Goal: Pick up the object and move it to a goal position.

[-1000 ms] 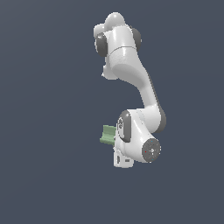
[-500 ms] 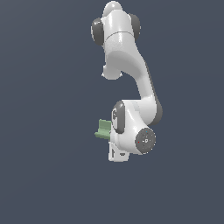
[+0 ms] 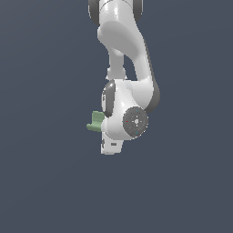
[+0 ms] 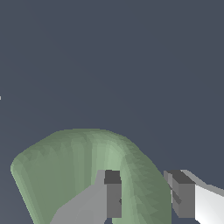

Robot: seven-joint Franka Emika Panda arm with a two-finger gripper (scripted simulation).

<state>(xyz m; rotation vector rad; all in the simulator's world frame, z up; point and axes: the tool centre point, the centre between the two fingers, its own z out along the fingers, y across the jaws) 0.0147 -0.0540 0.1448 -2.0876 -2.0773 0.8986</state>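
Note:
The object [image 3: 95, 122] is a small pale green piece sticking out to the exterior view's left of the white wrist [image 3: 123, 120], hanging in mid-air. In the wrist view the object [image 4: 74, 166] fills the near field as a ridged, curved green mass. My gripper [image 4: 146, 197] is shut on the object, with one dark-tipped finger [image 4: 113, 194] against its face and the other finger [image 4: 183, 194] on its far side. In the exterior view the fingers are hidden behind the hand.
The white arm [image 3: 125, 50] rises above the wrist to the top of the exterior view. Behind everything is a plain dark blue-grey backdrop, with no surface or other objects showing.
The arm has moved towards the exterior view's left and upward and looks larger, carrying the green object along with it in the same grip.

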